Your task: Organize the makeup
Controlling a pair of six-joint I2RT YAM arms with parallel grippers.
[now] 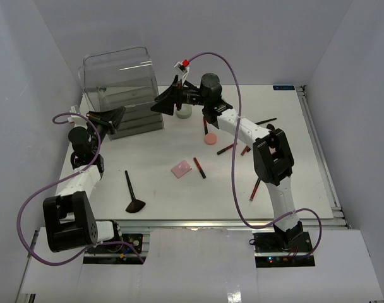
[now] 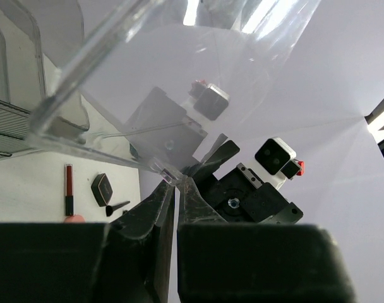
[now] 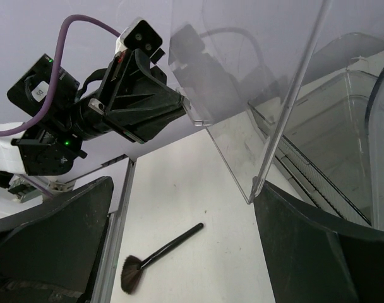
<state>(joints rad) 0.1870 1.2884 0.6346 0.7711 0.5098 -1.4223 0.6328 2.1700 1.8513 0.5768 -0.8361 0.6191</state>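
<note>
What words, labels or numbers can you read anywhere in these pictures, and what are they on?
White marking on a black joint of the left arm: too blurred to read.
Blue sticker at the far edge of the table: too small to read.
No other text shows.

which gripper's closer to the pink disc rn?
Right. The right gripper, jaws open, is up-left of the pink disc by the clear box; the left gripper, pinching a clear panel, is farther left.

Grey jar (image 1: 184, 113) mostly in view just below right end effector (image 1: 159, 104); clear drawer box (image 3: 343, 126) wholly in frame at ten o'clock.
</note>
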